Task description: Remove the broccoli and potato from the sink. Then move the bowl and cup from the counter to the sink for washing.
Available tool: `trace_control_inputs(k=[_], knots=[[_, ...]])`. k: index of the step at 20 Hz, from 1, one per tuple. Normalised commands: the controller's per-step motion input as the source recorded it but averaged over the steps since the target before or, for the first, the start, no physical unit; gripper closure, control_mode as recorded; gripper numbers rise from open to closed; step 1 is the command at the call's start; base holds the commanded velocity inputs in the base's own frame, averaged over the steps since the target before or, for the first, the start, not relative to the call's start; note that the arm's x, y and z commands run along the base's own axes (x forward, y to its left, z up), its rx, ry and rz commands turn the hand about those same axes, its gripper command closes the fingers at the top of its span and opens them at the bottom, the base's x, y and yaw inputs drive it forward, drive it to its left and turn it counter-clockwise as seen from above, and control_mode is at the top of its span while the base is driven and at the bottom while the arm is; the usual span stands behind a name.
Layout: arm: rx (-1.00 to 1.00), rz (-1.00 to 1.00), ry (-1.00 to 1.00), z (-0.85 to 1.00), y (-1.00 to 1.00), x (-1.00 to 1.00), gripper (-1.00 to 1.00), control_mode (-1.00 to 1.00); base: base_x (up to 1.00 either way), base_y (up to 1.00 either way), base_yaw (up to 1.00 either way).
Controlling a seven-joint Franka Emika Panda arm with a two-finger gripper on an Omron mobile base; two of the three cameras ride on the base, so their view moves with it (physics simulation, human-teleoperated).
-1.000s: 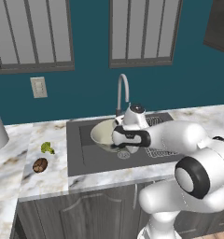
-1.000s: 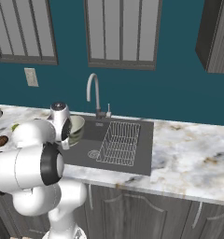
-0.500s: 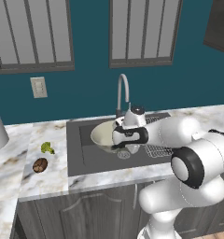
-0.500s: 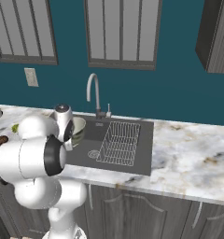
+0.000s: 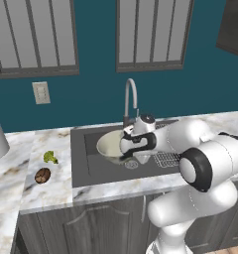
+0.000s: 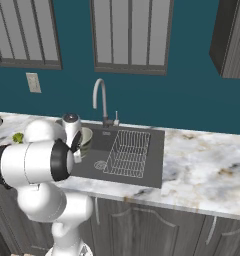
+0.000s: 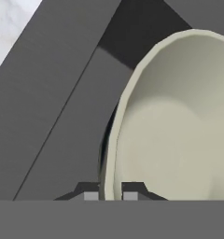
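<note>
Now the fingers (image 7: 110,195) pinched the bowl (image 7: 179,135) by its near rim, one inside, one outside; the bowl hung above the sink (image 5: 93,166), its hollow lying ahead of the fingers.

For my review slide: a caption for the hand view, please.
Gripper shut on the rim of the cream bowl, held over the dark grey sink.
</note>
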Motion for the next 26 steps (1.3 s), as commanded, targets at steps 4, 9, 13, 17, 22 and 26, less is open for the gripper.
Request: trace_control_inputs(k=[4, 9, 13, 17, 22, 26], knots=[[0.00, 0.06, 0.00, -0.10, -0.03, 0.08, 1.00, -1.00, 0.00, 0.00, 0.00], [0.00, 0.06, 0.00, -0.08, -0.05, 0.09, 1.00, -1.00, 0.00, 0.00, 0.00], [0.00, 0.05, 0.00, -0.08, -0.05, 0.07, 1.00, -1.00, 0.00, 0.00, 0.00], [0.00, 0.04, 0.00, -0.07, -0.04, 0.08, 1.00, -1.00, 0.00, 0.00, 0.00], [0.00, 0.03, 0.00, -0.10, -0.03, 0.11, 1.00, -1.00, 0.00, 0.00, 0.00], [0.00, 0.02, 0.00, -0.07, -0.02, 0.14, 1.00, -1.00, 0.00, 0.00, 0.00]])
